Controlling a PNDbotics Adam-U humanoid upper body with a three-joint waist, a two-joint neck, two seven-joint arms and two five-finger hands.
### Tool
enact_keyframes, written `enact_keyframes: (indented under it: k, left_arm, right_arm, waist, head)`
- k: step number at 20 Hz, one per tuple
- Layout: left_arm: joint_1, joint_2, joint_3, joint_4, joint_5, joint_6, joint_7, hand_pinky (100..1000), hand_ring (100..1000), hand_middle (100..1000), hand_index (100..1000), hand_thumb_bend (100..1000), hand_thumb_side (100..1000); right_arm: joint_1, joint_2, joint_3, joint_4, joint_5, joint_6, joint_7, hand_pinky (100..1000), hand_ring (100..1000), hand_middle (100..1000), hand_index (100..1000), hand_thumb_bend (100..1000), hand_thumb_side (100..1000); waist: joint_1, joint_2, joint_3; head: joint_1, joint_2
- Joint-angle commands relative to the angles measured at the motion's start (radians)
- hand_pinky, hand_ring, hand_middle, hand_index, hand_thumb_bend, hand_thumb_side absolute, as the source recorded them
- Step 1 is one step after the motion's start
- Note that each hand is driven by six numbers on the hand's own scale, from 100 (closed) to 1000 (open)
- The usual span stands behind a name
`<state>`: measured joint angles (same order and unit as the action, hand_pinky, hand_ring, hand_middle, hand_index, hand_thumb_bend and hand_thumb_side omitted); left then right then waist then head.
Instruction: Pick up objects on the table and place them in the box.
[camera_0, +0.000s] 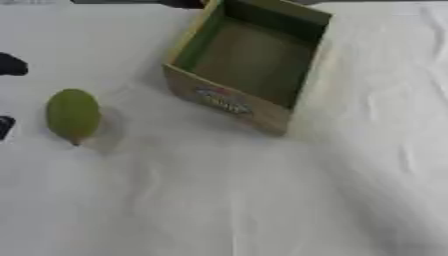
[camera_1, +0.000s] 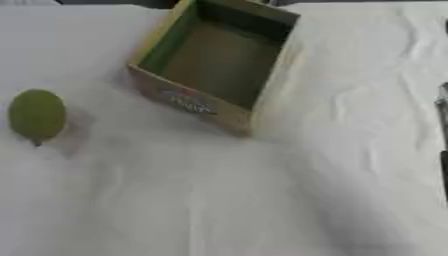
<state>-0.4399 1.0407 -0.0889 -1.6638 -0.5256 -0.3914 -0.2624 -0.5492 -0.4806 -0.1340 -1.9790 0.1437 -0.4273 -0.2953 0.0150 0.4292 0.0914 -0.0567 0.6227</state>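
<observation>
Fruit: a green, pear-like fruit (camera_0: 73, 115) lies on the white cloth (camera_0: 262, 200), at 9 o'clock, well apart from the box (camera_0: 289, 107).
Box: open-topped, nothing visible inside, at 12 o'clock.
Handling: probably light, rigid, smooth; likely to roll.
Hold: best wrapped around its widest middle.
Left hand: dark bits (camera_0: 9, 65) at the left edge; fingers' state cannot be told.
Right hand: a dark sliver (camera_1: 444, 115) at the right edge; cannot tell.

The bench (camera_0: 262, 200) is showing white all over, its cloth creased with pale grey folds. The fruit (camera_0: 73, 115) is looking yellow-green with a small dark tip at its lower end. The box (camera_0: 229, 104) is showing tan outside, a red, blue and white print on its near wall, and dark green and olive shading inside.
</observation>
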Motion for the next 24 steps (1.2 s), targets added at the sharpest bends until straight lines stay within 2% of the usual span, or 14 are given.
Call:
enact_keyframes:
  k: [1, 2, 4, 6, 8, 10, 11, 12, 16, 24]
  left_arm:
    - [-0.019, 0.015, -0.009, 0.049, 0.005, -0.025, -0.038, 937, 914, 873, 958, 231, 708]
    - [-0.023, 0.013, -0.015, 0.058, 0.017, -0.044, -0.06, 943, 921, 876, 960, 284, 826]
    - [-0.034, 0.009, -0.021, 0.069, 0.039, -0.086, -0.104, 944, 925, 871, 961, 338, 941]
    - [-0.046, 0.004, -0.024, 0.087, 0.055, -0.11, -0.138, 937, 921, 859, 958, 345, 940]
    - [-0.056, -0.001, -0.03, 0.112, 0.065, -0.115, -0.163, 931, 919, 850, 958, 344, 868]
    - [-0.066, -0.005, -0.038, 0.136, 0.072, -0.114, -0.191, 920, 912, 831, 954, 344, 665]
    - [-0.071, -0.007, -0.041, 0.145, 0.073, -0.113, -0.204, 920, 913, 830, 954, 350, 626]
    - [-0.077, -0.009, -0.043, 0.153, 0.069, -0.111, -0.213, 920, 917, 834, 958, 394, 549]
    - [-0.103, -0.024, -0.053, 0.177, 0.045, -0.1, -0.219, 920, 923, 838, 958, 423, 493]
    - [-0.178, -0.075, -0.069, 0.26, -0.003, -0.077, -0.219, 917, 927, 845, 960, 394, 445]
  right_arm:
    - [-0.013, -0.018, -0.001, -0.021, -0.005, -0.003, 0.005, 831, 774, 548, 729, 100, 502]
    - [-0.013, -0.018, -0.001, -0.021, -0.006, -0.003, 0.005, 831, 774, 548, 729, 100, 502]
    - [-0.014, -0.018, 0.0, -0.021, -0.007, -0.003, 0.005, 831, 774, 548, 729, 100, 503]
    - [-0.013, -0.018, 0.0, -0.021, -0.007, -0.003, 0.006, 831, 773, 548, 729, 100, 503]
    - [-0.014, -0.018, 0.001, -0.021, -0.008, -0.003, 0.006, 831, 773, 548, 729, 100, 503]
    - [-0.014, -0.017, 0.001, -0.021, -0.009, -0.003, 0.007, 831, 773, 547, 729, 100, 502]
    - [-0.014, -0.017, 0.001, -0.021, -0.009, -0.003, 0.007, 831, 773, 547, 729, 100, 503]
    - [-0.014, -0.017, 0.001, -0.021, -0.009, -0.003, 0.007, 832, 774, 547, 729, 100, 504]
    - [-0.014, -0.016, 0.002, -0.021, -0.011, -0.003, 0.008, 832, 773, 547, 729, 100, 504]
    - [-0.014, -0.012, 0.004, -0.021, -0.013, -0.004, 0.009, 832, 772, 545, 728, 100, 504]
  waist:
    - [0.003, -0.029, -0.002]
    - [0.004, -0.029, -0.003]
    - [0.004, -0.029, -0.004]
    - [0.005, -0.03, -0.004]
    - [0.006, -0.031, -0.005]
    - [0.006, -0.032, -0.007]
    - [0.007, -0.032, -0.007]
    - [0.007, -0.032, -0.008]
    - [0.007, -0.032, -0.01]
    - [0.005, -0.034, -0.015]
  head:
    - [0.004, -0.007]
    - [0.005, -0.007]
    - [0.006, -0.006]
    - [0.008, -0.005]
    - [0.009, -0.004]
    - [0.011, -0.004]
    - [0.011, -0.004]
    - [0.012, -0.004]
    - [0.016, -0.003]
    - [0.024, -0.002]
